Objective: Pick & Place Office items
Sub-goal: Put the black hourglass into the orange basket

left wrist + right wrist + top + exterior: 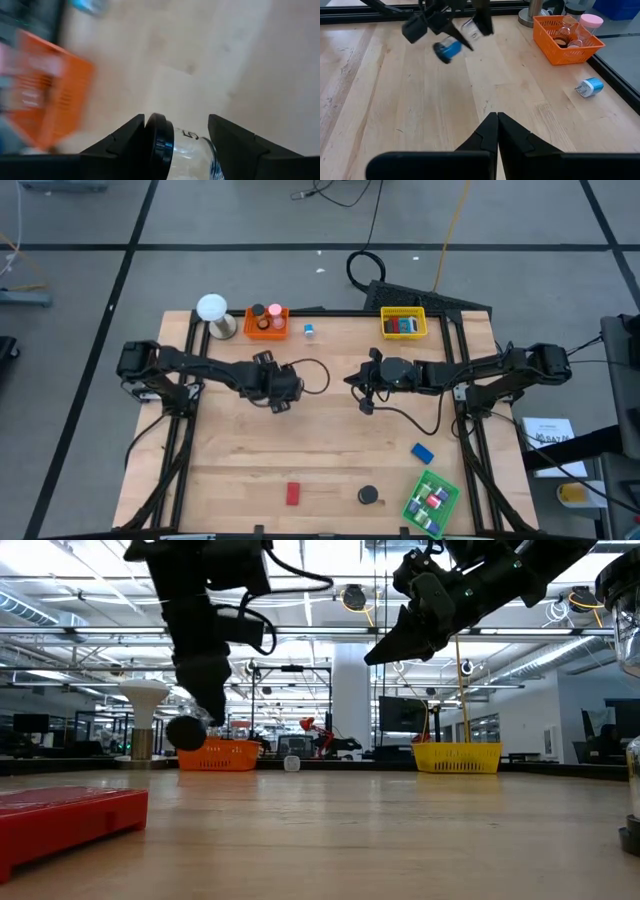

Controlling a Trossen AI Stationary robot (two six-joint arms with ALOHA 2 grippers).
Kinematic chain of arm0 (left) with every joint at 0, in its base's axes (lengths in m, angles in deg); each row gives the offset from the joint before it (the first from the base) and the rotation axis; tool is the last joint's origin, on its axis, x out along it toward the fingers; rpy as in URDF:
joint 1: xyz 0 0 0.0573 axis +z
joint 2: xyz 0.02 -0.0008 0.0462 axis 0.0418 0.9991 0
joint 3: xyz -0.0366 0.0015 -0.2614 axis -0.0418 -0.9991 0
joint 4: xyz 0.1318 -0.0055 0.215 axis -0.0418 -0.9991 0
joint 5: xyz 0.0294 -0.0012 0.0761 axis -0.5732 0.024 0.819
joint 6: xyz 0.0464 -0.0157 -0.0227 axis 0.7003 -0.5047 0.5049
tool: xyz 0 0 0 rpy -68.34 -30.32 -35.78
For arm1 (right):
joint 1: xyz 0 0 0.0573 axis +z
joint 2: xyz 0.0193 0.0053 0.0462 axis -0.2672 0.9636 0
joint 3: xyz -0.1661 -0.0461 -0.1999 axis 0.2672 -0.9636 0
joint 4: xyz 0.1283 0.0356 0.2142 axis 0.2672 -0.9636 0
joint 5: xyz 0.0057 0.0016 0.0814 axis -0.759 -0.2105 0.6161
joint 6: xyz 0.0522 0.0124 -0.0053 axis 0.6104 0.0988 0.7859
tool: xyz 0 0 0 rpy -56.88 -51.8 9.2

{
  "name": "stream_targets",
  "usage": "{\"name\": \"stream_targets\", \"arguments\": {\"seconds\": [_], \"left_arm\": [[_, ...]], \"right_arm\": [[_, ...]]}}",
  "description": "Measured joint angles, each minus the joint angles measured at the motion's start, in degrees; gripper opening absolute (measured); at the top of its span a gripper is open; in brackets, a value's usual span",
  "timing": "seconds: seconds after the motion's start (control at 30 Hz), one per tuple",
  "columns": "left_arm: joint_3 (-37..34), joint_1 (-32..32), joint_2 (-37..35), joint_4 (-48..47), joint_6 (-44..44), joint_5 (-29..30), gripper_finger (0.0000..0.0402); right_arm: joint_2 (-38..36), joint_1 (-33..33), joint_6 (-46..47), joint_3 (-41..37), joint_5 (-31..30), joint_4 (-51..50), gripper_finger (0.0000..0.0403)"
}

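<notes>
My left gripper (pixel 277 395) hangs over the middle left of the table, shut on a small clear bottle (pixel 187 147) with a black cap. In the low view the bottle's dark round end (pixel 185 732) shows below the fingers, above the wood. The orange tray (pixel 266 320) at the far edge holds similar small bottles. A red block (pixel 293 494), a black disc (pixel 369 496) and a blue block (pixel 422 451) lie flat on the near part of the table. My right gripper (pixel 497 116) waits shut, in the air at centre right, holding nothing. My left gripper has the bottle lying crosswise between its two fingers, the black cap (pixel 157 142) against one finger (pixel 125 142) and the clear body reaching toward the other (pixel 235 142). The fingers slant steeply down from above. The bottle is lifted clear of the table.
A yellow tray (pixel 403 323) stands at the far right, a green tray (pixel 432 502) with small pieces at the near right corner. A white ball on a base (pixel 212 310) stands left of the orange tray, and a small blue-and-white item (pixel 310 330) lies to its right. Bare wood fills the middle.
</notes>
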State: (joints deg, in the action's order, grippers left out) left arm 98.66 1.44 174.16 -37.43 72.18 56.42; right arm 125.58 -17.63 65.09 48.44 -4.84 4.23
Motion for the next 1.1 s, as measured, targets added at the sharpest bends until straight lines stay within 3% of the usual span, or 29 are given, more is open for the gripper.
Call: {"name": "stream_targets", "arguments": {"seconds": [0.17, 0.47, 0.7, 0.8, 1.0, 1.1], "left_arm": [[-5.27, -5.28, 0.0, 10.45, 3.06, 14.35, 0.0203], [-21.05, -11.74, 0.0, 50.94, 19.64, 31.54, 0.0209], [-26.21, -12.32, 2.68, 69.94, 32.92, 34.22, 0.0203], [-26.2, -12.32, 7.1, 75.52, 38.15, 34.52, 0.0208], [-25.51, -13.13, 17.46, 91.36, 52.23, 42.21, 0.0204], [-25.45, -13.91, 19.55, 95.28, 54.63, 42.95, 0.0206]], "right_arm": [[0.0, 0.0, -0.02, 0.0, 0.0, -0.02, 0.0], [0.0, 0.0, -0.06, 0.0, 0.0, 0.14, 0.0], [0.0, 0.0, -0.85, 0.0, 0.0, 0.43, 0.0], [0.0, -0.01, -0.92, 0.0, 0.0, 0.44, 0.0], [0.0, -0.02, -0.94, 0.0, 0.0, 0.41, 0.0], [0.0, 0.0, -0.94, 0.0, 0.0, 0.41, 0.0]]}}
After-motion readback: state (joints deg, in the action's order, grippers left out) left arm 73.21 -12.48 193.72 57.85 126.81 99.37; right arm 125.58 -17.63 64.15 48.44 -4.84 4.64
